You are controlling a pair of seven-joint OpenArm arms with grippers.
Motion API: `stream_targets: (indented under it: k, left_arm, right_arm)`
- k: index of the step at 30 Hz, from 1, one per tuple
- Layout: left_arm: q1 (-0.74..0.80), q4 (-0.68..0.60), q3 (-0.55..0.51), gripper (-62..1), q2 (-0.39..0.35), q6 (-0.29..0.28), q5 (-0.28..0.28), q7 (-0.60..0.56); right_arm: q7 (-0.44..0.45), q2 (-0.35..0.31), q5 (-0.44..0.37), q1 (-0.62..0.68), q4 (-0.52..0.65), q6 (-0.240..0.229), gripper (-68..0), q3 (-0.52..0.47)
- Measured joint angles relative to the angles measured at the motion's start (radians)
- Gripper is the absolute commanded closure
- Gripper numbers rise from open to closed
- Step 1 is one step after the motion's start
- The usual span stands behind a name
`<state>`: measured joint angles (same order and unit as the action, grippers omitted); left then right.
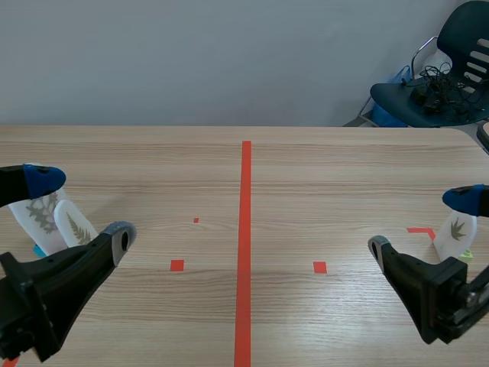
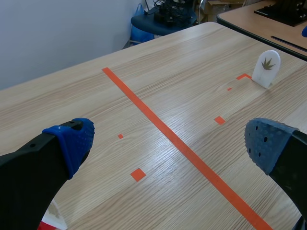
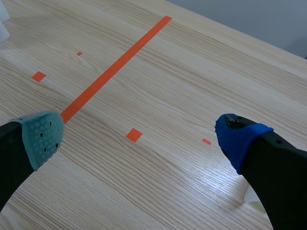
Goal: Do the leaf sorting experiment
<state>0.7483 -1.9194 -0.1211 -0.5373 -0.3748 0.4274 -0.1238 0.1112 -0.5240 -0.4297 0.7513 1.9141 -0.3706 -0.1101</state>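
Plainly, neither arm holds anything: the left gripper (image 1: 80, 206) at the near left and the right gripper (image 1: 422, 222) at the near right both stand spread. Two upright white leaf cards, a fern-leaf card (image 1: 76, 228) and a grey-leaf card (image 1: 34, 214), overlap close by the left fingers. A palmate-leaf card (image 1: 457, 233) stands near the right gripper. Being thin, these cards could topple if a finger swept sideways. A careless pinch might take both left cards together.

Wooden desk (image 1: 344, 176) is filling most of the view. Dark chair (image 1: 397, 101) is sitting past its far right corner, carrying a tangle of black cables (image 1: 434, 82).
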Motion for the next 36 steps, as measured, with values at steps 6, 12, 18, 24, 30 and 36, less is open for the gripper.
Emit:
stream_targets:
  k: [6, 12, 18, 24, 30, 36]
  left_arm:
    - [0.000, 0.000, 0.000, -62.3, 0.000, 0.000, 0.000, 0.000]
    - [0.000, 0.000, 0.000, -62.3, 0.000, 0.000, 0.000, 0.000]
    - [0.000, 0.000, 0.000, -62.3, 0.000, 0.000, 0.000, 0.000]
    - [0.000, 0.000, 0.000, -62.3, 0.000, -0.001, 0.000, 0.000]
    - [0.000, 0.000, 0.000, -62.3, 0.000, -0.002, 0.000, 0.002]
    - [0.000, 0.000, 0.000, -62.3, 0.000, -0.002, 0.000, 0.003]
  right_arm:
    - [-0.005, 0.000, 0.000, -0.005, 0.000, 0.000, -67.9, 0.000]
    - [-0.007, 0.000, 0.000, -0.025, 0.000, 0.000, -67.9, 0.000]
    - [-0.007, 0.000, 0.000, -0.027, 0.000, 0.000, -67.9, 0.000]
    - [-0.007, 0.000, 0.000, -0.027, 0.000, 0.000, -67.9, 0.000]
    - [-0.007, 0.000, 0.000, -0.027, 0.000, 0.000, -67.9, 0.000]
    - [-0.007, 0.000, 0.000, -0.027, 0.000, 0.000, -67.9, 0.000]
